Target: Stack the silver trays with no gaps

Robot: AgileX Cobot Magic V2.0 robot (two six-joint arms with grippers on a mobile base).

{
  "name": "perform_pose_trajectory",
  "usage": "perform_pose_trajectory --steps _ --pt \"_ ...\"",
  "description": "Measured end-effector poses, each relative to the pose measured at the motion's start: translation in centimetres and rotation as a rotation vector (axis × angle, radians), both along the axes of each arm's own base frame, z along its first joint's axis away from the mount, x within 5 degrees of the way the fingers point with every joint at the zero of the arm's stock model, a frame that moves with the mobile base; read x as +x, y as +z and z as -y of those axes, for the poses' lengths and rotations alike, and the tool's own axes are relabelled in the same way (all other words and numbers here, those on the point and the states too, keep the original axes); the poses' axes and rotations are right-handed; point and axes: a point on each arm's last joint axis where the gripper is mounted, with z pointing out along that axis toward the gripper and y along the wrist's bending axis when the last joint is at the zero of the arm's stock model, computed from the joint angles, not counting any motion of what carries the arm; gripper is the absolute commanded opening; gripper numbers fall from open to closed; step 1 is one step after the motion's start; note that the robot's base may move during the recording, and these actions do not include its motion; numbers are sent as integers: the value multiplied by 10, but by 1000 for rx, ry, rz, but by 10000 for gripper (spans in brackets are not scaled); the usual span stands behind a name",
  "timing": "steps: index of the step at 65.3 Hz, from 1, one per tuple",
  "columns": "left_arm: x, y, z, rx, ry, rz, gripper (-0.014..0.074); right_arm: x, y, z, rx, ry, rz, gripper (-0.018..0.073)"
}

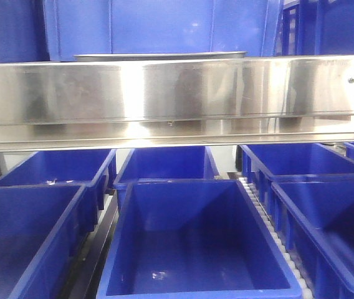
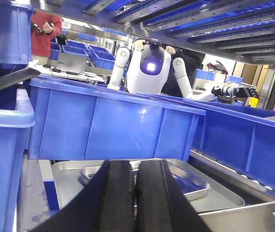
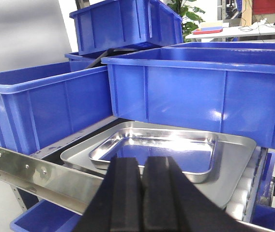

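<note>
Small silver tray (image 3: 152, 152) sits inside larger silver tray (image 3: 234, 159) on shelf, beside blue bins (image 3: 195, 92). Left pincer (image 2: 135, 198) and right pincer (image 3: 145, 193) both pressed closed, empty. Risk: small tray skewed, rim rides up, gap remains.

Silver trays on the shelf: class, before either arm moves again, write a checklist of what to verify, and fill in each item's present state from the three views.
1. Smaller tray sits inside the larger tray: ok, it lies within the rim in both wrist views.
2. Stack is gap-free: not ok; in the left wrist view the smaller tray looks skewed in the larger tray, its rim raised.
3. Left gripper is empty: ok, fingers shut together on nothing.
4. Right gripper is empty: ok, shut likewise.
5. Room over the trays: cannot tell; a blue bin stands close behind them.
6. Shelf rail blocks the front view: not ok, only a tray edge shows.
</note>
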Motion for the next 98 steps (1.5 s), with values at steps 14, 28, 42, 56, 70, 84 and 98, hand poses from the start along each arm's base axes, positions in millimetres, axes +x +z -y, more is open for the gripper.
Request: perform_pose_trajectory --steps 14,28,42,56,70,84,98 --pt "-1 0 0 -1 0 2 4 0 1 0 3 1 6 -78" --pt "-1 0 0 -1 0 2 4 -8 -11 9 -4 -30 44 -78" --pt "-1 0 0 -1 0 2 4 -30 -41 43 -163 -275 224 -78" --pt "-1 0 0 -1 0 2 4 -48 -82 59 -184 -465 230 -78" --pt "-1 0 0 -1 0 2 4 -54 -117 63 -193 -516 201 -78" --pt "-1 0 0 -1 0 2 4 -54 -151 63 -140 -509 130 -78" --pt "-1 0 0 -1 0 2 4 -53 -160 62 -145 -502 73 -78"
